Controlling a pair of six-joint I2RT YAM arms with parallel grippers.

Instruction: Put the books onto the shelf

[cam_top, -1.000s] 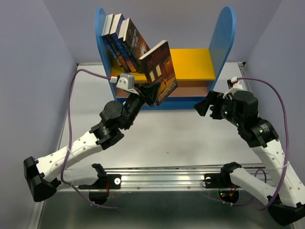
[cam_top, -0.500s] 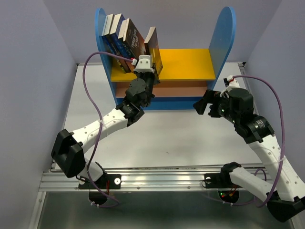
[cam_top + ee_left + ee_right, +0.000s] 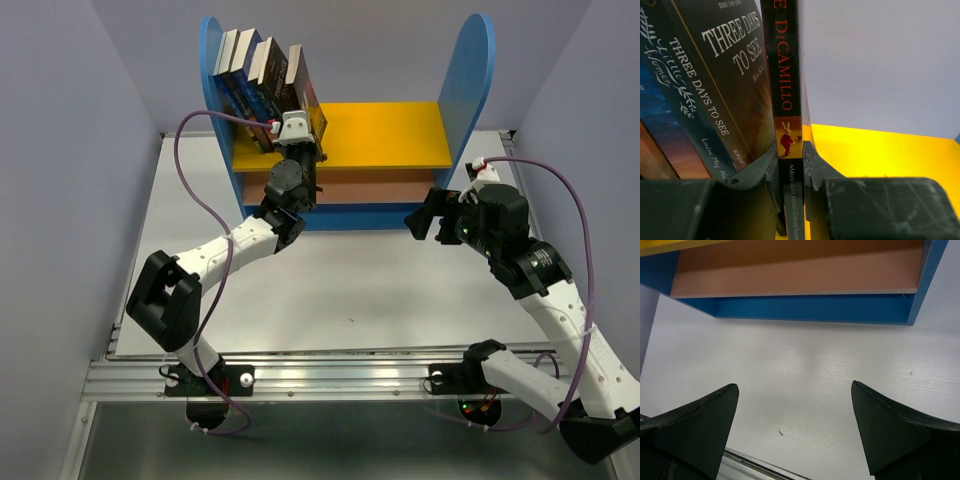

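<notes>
The left hand [image 3: 790, 157], clamped on the DiCamillo book [image 3: 782, 70], could tip it rightward on release, as nothing props that side, while the right hand [image 3: 795, 425] gapes empty.

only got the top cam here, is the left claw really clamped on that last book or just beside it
Observer: Clamped. In the left wrist view the left claw has a finger on each side of the spine of the DiCamillo book.
Operator: whats next to it
Observer: Three Days to See, its cover facing that book. They seem to touch low down.
Operator: right claw busy?
Observer: No. Its wrist view shows the right claw open and empty above the white table, facing the blue base of the shelf.
</notes>
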